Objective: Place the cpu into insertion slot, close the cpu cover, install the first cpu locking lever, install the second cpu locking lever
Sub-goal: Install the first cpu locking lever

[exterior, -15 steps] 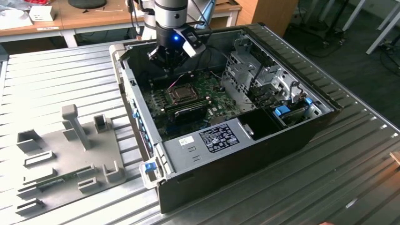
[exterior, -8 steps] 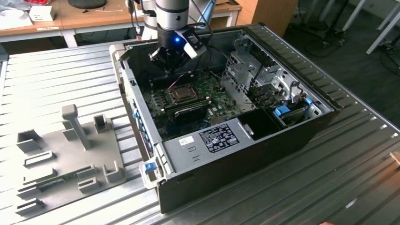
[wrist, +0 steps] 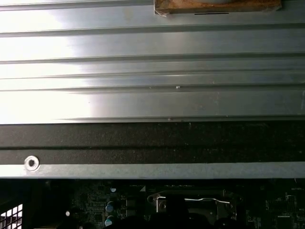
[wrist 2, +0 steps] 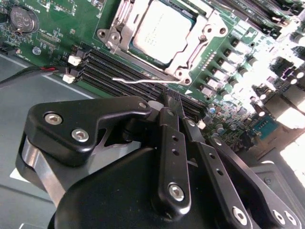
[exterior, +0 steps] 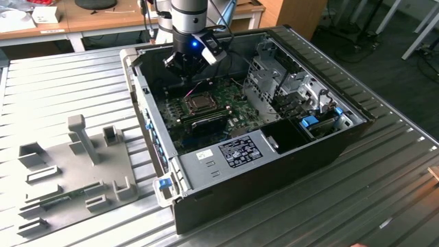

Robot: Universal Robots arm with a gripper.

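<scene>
The cpu [wrist 2: 161, 29], a dull silver square, lies in the insertion slot [wrist 2: 107, 36] on the green board inside the open computer case. The shiny cpu cover [wrist 2: 206, 34] lies flat around its edges. A thin silver locking lever [wrist 2: 143, 81] stands free along the socket's near side and also shows in the first wrist view [wrist: 200, 199]. My gripper [wrist 2: 166, 101] is shut with nothing in it, its black fingertips just short of that lever. In the exterior view the gripper [exterior: 185, 66] hangs over the board's far side, a little beyond the socket [exterior: 200, 102].
Long black memory slots [wrist 2: 109, 67] run beside the socket. The case's black wall [wrist: 152, 143] rises close to the gripper. A drive cage [exterior: 288, 87] fills the case at the exterior view's right. A grey fixture plate [exterior: 75, 170] sits on the ribbed metal table [exterior: 61, 87].
</scene>
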